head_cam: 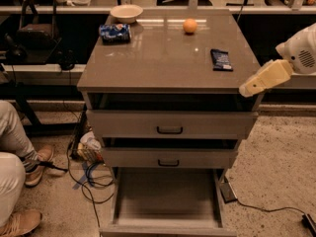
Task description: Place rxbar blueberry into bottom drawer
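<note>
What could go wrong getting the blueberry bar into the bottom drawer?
The pincer's tip hangs over the right edge of the tabletop, apart from the rxbar blueberry; approaching low could hit that edge. The flat bar may slide. The middle drawer juts over the bottom drawer, narrowing the drop.

Three drawers (pixel 170 125), one bar (pixel 221 59), seemingly one hand (pixel 248 88) beside cabinet (pixel 163 58).

Cream claw (pixel 250 87) right of grey-brown cabinet (pixel 168 58); navy rxbar blueberry (pixel 221 59)

Gripper (pixel 251 86) at 3 o'clock off the cabinet (pixel 163 58), arm (pixel 302 55) cut by the edge; bottom drawer (pixel 168 195) front clipped at 6 o'clock; rxbar blueberry (pixel 221 59) print unreadable.
</note>
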Motion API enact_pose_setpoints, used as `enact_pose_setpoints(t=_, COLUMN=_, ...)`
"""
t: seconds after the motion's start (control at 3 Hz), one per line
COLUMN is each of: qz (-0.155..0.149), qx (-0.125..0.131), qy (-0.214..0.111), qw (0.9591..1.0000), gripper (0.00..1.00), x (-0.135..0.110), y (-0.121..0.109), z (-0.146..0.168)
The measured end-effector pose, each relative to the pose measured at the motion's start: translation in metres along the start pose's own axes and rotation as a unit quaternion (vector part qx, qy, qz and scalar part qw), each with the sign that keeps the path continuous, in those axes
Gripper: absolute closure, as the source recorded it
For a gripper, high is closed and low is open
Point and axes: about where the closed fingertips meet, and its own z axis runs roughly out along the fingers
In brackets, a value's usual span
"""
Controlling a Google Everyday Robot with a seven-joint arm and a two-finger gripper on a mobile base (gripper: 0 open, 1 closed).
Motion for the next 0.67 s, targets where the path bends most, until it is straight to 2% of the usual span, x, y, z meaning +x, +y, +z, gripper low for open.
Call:
enact_pose_setpoints(t=0.33, qz=0.006, qx=0.029, qy=-0.029, qw=0.9991, gripper=0.0, x=-0.0126, y=-0.0181, z=0.0057)
enact_pose_setpoints(t=0.67, qz=0.01, qx=0.03, qy=-0.033, qw=0.999, gripper=0.0, x=-0.0138, y=-0.0203, z=0.009)
